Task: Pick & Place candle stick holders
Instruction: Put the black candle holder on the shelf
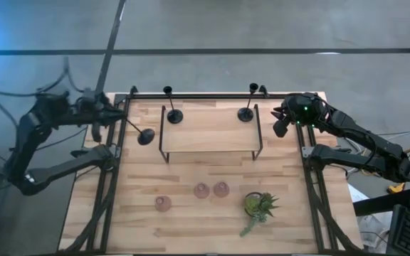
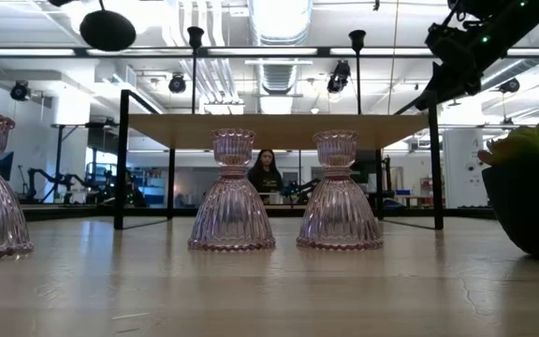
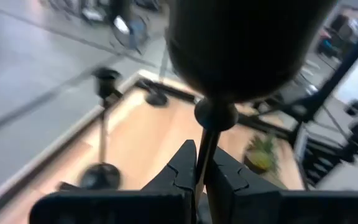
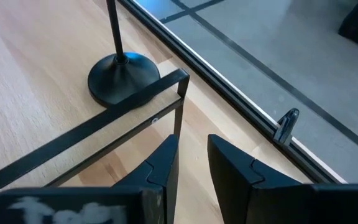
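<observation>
My left gripper (image 1: 119, 117) is shut on a black candle stick holder (image 1: 137, 129) above the table's far left; its disc base (image 2: 108, 28) shows high in the low view. Two more black holders (image 1: 174, 114) (image 1: 246, 112) stand on their disc bases on a raised wooden shelf (image 1: 212, 135). Three pink glass holders (image 1: 164, 203) (image 1: 201, 190) (image 1: 221, 189) stand on the table nearer the front. My right gripper (image 1: 279, 125) hangs mostly shut and empty by the shelf's right end, near the right black holder's base (image 4: 123, 78). My left gripper pinches the holder's slim stem (image 3: 205, 163) between its two fingers, near the cup end. The fingers lie across the stem. The holder is lifted clear of the table and tipped over, its base pointing away from the gripper toward the shelf.
A green spiky potted plant (image 1: 258, 206) stands at the front right, close to the pink holders. The shelf's black metal frame (image 4: 104, 127) runs just ahead of my right fingers. Bare wood lies at the table's front left (image 1: 112, 213).
</observation>
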Robot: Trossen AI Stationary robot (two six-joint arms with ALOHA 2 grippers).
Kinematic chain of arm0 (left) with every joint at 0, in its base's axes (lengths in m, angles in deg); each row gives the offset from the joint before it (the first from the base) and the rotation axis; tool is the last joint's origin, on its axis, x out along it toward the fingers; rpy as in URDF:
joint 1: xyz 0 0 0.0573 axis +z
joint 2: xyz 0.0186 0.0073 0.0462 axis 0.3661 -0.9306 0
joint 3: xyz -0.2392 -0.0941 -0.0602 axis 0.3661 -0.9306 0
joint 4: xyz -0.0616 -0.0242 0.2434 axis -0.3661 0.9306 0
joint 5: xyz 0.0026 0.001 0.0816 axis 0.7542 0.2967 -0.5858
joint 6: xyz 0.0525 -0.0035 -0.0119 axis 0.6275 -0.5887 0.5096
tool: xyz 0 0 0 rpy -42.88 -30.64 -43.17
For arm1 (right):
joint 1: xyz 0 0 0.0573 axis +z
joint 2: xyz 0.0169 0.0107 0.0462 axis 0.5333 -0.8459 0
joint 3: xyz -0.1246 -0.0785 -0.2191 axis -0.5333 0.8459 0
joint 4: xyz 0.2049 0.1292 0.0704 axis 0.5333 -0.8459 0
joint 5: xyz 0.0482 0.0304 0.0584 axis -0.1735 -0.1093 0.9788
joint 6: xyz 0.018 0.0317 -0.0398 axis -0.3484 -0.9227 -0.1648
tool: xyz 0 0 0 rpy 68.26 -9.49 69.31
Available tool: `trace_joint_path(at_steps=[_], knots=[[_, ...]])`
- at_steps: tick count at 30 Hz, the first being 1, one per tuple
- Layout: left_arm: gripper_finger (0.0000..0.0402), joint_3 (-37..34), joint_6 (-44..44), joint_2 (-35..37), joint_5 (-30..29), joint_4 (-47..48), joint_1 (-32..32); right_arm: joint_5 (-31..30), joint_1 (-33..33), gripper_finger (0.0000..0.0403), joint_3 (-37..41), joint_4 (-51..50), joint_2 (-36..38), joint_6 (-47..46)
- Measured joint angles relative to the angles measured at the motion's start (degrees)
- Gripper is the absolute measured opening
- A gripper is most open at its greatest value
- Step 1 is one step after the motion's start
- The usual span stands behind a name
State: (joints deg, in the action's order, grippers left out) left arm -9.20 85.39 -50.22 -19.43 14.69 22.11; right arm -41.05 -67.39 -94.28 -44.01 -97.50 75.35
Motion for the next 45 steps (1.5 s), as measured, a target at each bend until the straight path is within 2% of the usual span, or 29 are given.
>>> trace_joint_path(at_steps=[5, 8, 12, 17, 22, 25, 34, 36, 41, 45], knots=[[0.0016, 0.0, 2.2, -4.9, 1.4, -2.8, -4.0, 0.0, 0.0, 0.0079, 0.0, 0.7, 0.0, 0.0], [0.0016, 0.2, 4.5, -7.4, 3.8, -5.1, -8.7, 0.0, 0.0, 0.0084, 0.0, 0.6, 0.0, 0.0], [0.0016, 0.8, 6.1, -10.7, 3.1, -8.5, -16.6, 0.0, 0.0, 0.0091, 0.0, 0.6, 0.0, -0.3], [0.0016, 2.1, 6.4, -15.7, -4.5, -12.5, -25.6, 0.0, 0.0, 0.0096, 0.0, 0.6, 0.0, -0.3], [0.0016, 5.6, 6.5, -21.8, -14.6, -12.6, -30.9, 0.0, 0.0, 0.0091, 0.0, 0.6, 0.0, -0.4], [0.0016, 7.8, 6.9, -25.1, -17.4, -12.6, -32.4, 0.0, 0.0, 0.0085, 0.0, 0.6, 0.0, -0.1], [0.0016, 14.6, 5.9, -35.2, -19.3, -14.7, -33.4, 0.0, 0.0, 0.0073, 0.0, 0.6, 0.0, 0.2], [0.0016, 16.4, 5.7, -37.9, -21.9, -14.4, -33.4, 0.0, 0.0, 0.0073, 0.0, 0.6, 0.0, 0.1], [0.0016, 21.8, 5.2, -42.9, -32.6, -14.5, -33.3, 0.0, 0.0, 0.008, 0.0, 0.6, 0.0, 0.1], [0.0016, 24.5, 4.6, -46.7, -37.5, -15.1, -33.3, 0.0, 0.0, 0.0087, 0.0, 0.6, 0.0, 0.2]])
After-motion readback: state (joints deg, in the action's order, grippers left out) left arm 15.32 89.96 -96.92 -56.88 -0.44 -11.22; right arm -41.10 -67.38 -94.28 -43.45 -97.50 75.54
